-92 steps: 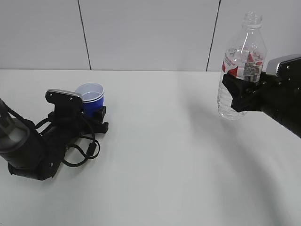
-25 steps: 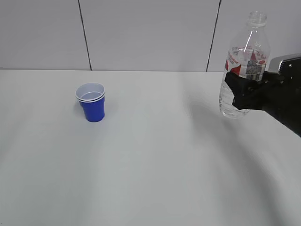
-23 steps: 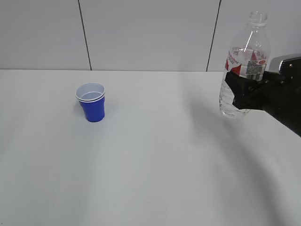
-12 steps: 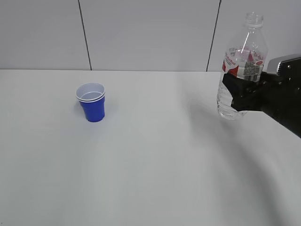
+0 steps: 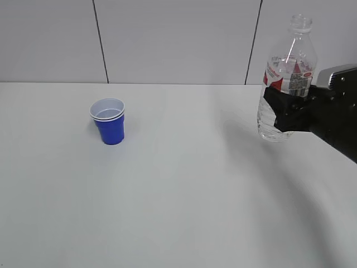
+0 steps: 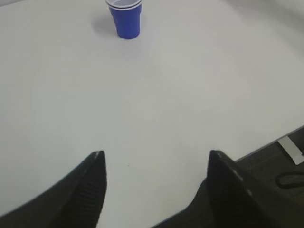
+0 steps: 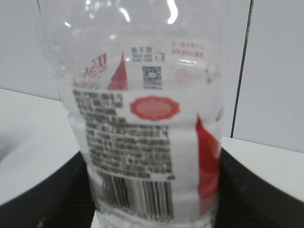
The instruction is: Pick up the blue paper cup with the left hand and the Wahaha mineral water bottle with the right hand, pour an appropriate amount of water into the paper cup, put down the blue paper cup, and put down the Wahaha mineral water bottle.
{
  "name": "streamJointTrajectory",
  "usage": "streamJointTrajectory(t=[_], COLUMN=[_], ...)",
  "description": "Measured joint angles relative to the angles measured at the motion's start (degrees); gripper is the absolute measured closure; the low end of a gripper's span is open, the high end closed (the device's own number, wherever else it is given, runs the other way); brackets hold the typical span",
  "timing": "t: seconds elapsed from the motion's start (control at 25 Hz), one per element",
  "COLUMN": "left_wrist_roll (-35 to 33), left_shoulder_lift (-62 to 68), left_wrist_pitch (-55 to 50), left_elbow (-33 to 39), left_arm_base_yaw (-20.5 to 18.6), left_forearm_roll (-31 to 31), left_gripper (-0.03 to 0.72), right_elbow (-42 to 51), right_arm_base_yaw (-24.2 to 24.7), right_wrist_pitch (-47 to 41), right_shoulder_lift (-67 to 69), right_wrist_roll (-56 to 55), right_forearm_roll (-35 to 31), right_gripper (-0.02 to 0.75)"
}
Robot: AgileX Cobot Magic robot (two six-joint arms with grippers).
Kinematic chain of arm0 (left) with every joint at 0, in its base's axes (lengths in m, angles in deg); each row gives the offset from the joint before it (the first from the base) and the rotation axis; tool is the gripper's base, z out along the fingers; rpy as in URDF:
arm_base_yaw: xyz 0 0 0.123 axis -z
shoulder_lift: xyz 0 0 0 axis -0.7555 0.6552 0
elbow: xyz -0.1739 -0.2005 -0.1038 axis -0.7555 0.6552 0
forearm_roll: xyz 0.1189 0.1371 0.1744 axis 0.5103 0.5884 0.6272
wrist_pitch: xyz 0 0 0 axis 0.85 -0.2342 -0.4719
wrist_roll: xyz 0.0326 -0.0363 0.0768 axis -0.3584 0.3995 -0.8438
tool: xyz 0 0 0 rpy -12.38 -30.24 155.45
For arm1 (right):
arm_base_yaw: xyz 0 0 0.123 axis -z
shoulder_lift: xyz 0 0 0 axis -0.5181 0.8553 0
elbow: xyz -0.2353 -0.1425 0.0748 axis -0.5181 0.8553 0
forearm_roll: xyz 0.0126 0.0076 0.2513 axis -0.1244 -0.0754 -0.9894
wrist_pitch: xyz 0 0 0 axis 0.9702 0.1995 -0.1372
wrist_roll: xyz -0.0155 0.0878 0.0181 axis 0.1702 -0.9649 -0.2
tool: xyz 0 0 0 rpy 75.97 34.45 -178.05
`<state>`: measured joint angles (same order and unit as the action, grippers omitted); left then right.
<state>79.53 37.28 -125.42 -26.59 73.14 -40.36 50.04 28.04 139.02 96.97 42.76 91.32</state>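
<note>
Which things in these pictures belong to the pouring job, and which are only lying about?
Belong to the job:
- blue paper cup
- Wahaha mineral water bottle, held by the right gripper
- left gripper, open and empty

Only lying about:
- black cable beyond the table edge

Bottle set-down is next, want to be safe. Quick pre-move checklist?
1. Right hand shut on the Wahaha mineral water bottle: ok.
2. Bottle upright: ok.
3. Cap on: not ok, neck open.
4. Blue paper cup upright on the table, away from the bottle: ok.
5. Left hand open, holding nothing, away from the cup: ok.
6. Water in cup: cannot tell.
</note>
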Motion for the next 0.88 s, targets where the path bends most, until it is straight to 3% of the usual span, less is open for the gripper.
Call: streamJointTrajectory(t=[0.88], left_wrist_roll=[0.0], left_shoulder_lift=[0.0], left_wrist_pitch=[0.7], left_elbow=[0.9], left_arm_base_yaw=[0.0], left_forearm_roll=[0.0], left_gripper=[0.189], right_elbow=[-17.7], right_arm_base_yaw=[0.0], right_wrist_pitch=[0.1], right_shoulder_lift=[20.2], right_wrist_roll=[-0.2], right_forearm_roll=[0.7], right_gripper=[0.267])
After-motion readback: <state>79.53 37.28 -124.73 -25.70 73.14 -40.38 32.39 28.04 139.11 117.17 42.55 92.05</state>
